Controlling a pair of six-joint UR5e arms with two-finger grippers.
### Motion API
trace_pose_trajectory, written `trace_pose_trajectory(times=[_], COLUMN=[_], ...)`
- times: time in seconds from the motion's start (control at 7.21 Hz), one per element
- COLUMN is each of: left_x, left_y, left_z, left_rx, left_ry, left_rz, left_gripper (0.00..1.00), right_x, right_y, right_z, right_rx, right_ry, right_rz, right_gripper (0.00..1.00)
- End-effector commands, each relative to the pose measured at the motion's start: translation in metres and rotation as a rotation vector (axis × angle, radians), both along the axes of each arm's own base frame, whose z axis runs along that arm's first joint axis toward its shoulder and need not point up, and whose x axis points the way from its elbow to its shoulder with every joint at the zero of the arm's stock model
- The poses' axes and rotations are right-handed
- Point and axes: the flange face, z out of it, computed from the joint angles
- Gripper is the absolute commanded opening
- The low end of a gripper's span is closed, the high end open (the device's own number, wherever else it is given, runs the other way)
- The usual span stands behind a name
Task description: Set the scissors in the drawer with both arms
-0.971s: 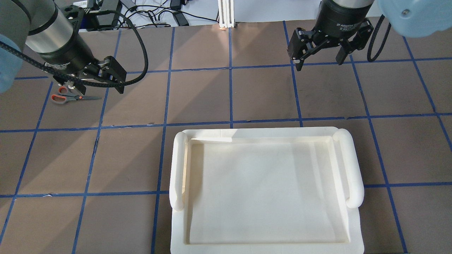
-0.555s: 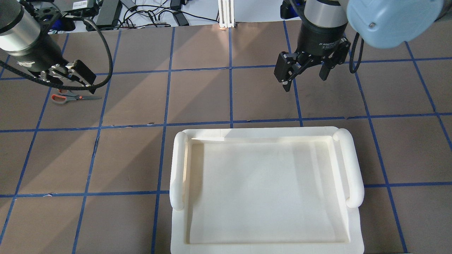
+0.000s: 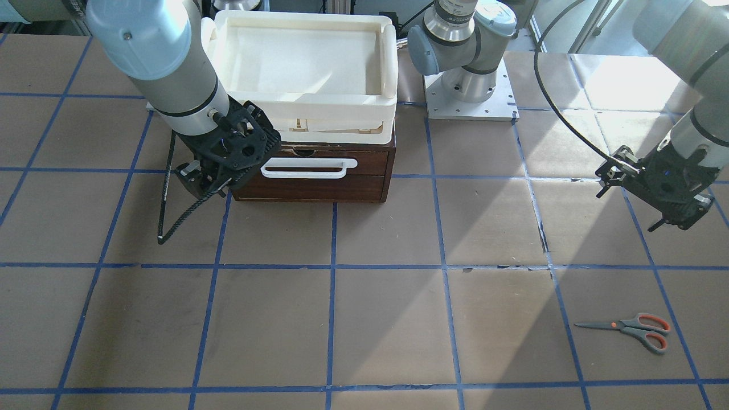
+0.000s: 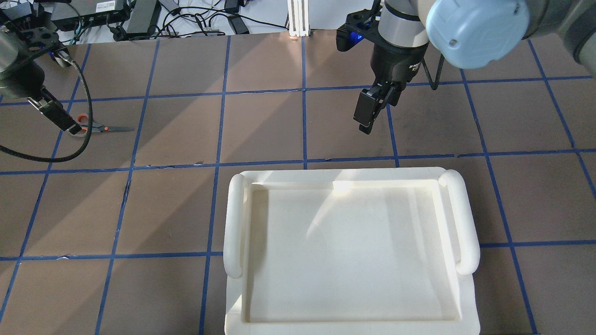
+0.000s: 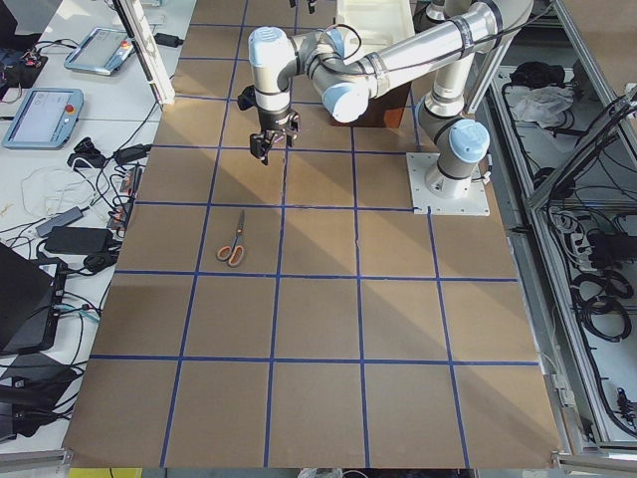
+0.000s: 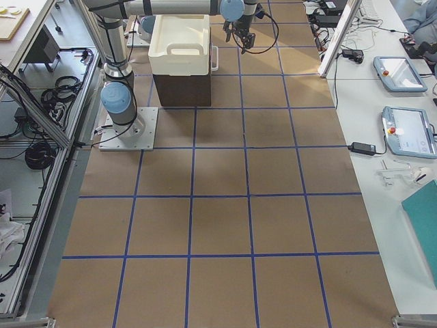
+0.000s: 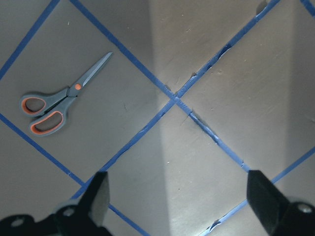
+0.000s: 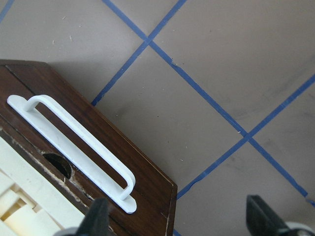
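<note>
The scissors lie flat on the table, also in the left wrist view and overhead. My left gripper is open and empty above the table, apart from them; its fingers stand wide. The dark brown drawer is shut, with its white bar handle facing away from the robot. My right gripper is open and empty by the drawer front's end, near the handle. Overhead the drawer is hidden under the tray.
A white plastic tray sits on top of the drawer cabinet. Blue tape lines grid the brown table. Cables and power bricks lie past the table's far edge. The left arm's black cable loops well above the table.
The left gripper has moved left and turned, covering part of the scissors' handles in the overhead view. The right gripper has moved left toward the drawer front and rotated edge-on. Both stayed open.
</note>
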Motion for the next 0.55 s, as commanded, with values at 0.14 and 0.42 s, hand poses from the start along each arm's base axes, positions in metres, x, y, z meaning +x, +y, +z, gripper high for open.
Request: trace_pose_trajectory(times=[0.14,0.42], left_x=[0.035,0.049], left_y=[-0.028,-0.05], left_z=[-0.046,-0.087], left_rx=[0.01,-0.008], left_ry=[-0.027,-0.007], left_rz=[-0.278,-0.424], left_gripper=[1.0,1.0], right_x=[0.062,0.064], right_y=[0.007,0.002], right_z=[-0.049,-0.066], right_rx=[0.074,0.097], right_ry=[-0.017,-0.065], right_rz=[0.316,0.491], right_gripper=[1.0,1.0])
